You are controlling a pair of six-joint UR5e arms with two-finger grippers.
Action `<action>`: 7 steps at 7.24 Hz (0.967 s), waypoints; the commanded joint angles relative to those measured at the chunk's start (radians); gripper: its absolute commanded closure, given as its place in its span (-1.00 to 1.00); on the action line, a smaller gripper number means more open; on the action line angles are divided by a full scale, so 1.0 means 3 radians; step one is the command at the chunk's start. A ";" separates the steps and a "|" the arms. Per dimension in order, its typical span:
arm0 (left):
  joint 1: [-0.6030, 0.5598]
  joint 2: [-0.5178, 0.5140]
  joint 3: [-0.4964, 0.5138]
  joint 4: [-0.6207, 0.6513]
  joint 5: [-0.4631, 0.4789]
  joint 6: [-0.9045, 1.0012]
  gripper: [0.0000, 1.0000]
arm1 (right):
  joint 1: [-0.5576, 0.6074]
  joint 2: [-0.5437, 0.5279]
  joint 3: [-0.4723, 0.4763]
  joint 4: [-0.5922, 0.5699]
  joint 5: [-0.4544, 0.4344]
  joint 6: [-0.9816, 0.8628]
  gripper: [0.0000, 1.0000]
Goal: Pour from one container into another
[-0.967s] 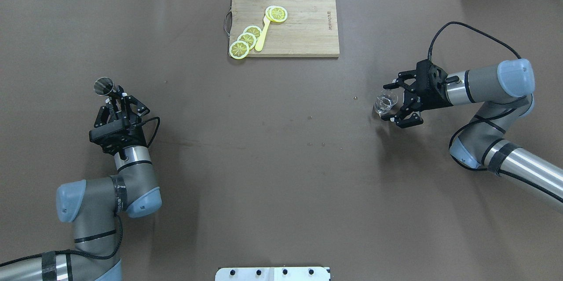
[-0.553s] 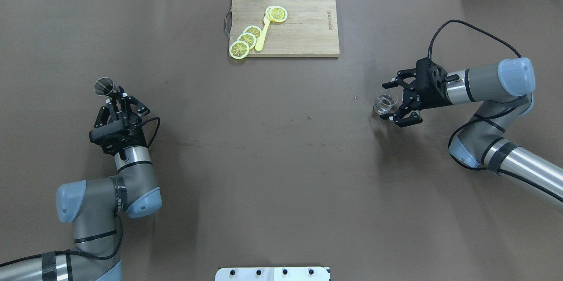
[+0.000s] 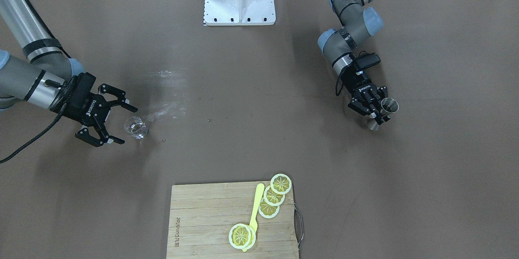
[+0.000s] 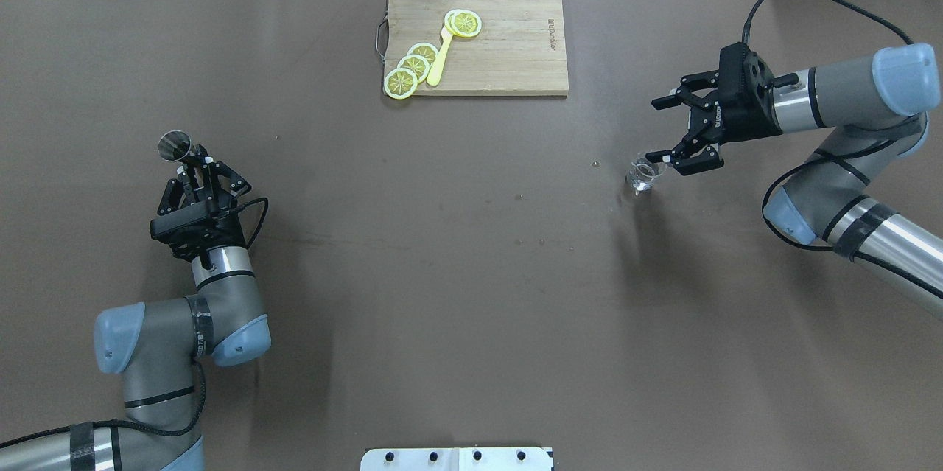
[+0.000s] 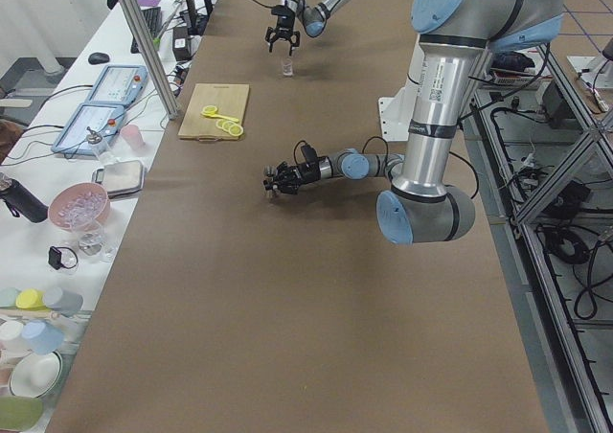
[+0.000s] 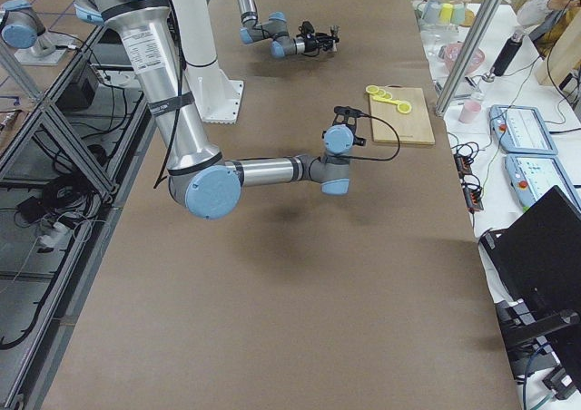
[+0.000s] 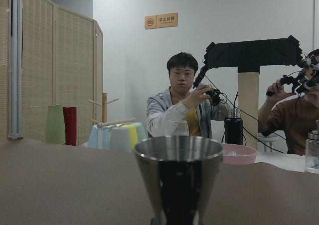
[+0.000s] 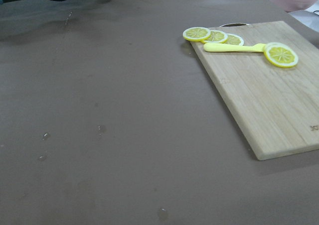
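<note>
The brown surface (image 4: 471,272) lies wide and bare across its middle, and this open stretch separates the two arms. At 12 o'clock a wooden cutting board (image 4: 508,51) sits close to the far edge. It carries lemon slices (image 4: 412,65) and a yellow knife (image 4: 440,58) on its 9 o'clock half. At 6 o'clock the white base plate (image 4: 457,458) meets the near edge. A small clear glass (image 4: 642,175) stands upright toward 3 o'clock, well in from every edge, with bare surface all round it and a few wet drops (image 8: 45,135) nearby. The right hand (image 4: 663,130) is released, its fingers spread wide and gripping nothing. Seen from overhead, it is at about 1 o'clock of the glass, with the nearer fingertip (image 4: 665,159) showing just beside the rim. The far side view shows this hand above the glass and apart from it. Toward 9 o'clock the left hand (image 4: 197,163) is clenched on the narrow waist of a metal jigger (image 4: 174,145). The jigger's open mouth faces up and shows level in the left wrist view. Whether its foot touches the surface cannot be told. Bare surface runs from this hand out to the 9 o'clock edge and in toward the centre.
</note>
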 commanded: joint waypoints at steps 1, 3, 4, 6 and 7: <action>0.0001 -0.0003 0.0001 0.0041 0.0012 0.0004 0.54 | 0.0200 0.0003 0.0207 -0.0593 0.0118 -0.0046 -0.99; 0.0001 0.0002 0.0001 0.0041 0.0032 0.0004 0.47 | 0.0359 0.0044 0.0380 -0.1496 0.0266 -0.0077 -0.99; 0.0001 0.0002 0.0001 0.0041 0.0032 0.0004 0.47 | 0.0405 0.0100 0.0392 -0.1855 0.0297 -0.0077 -0.99; 0.0001 0.0002 0.0001 0.0041 0.0032 0.0004 0.43 | 0.0609 0.0233 0.0473 -0.2901 0.0430 -0.0066 -0.99; 0.0006 0.0002 0.0016 0.0041 0.0032 0.0004 0.42 | 0.0635 0.0254 0.0494 -0.3337 0.0436 -0.0077 -0.99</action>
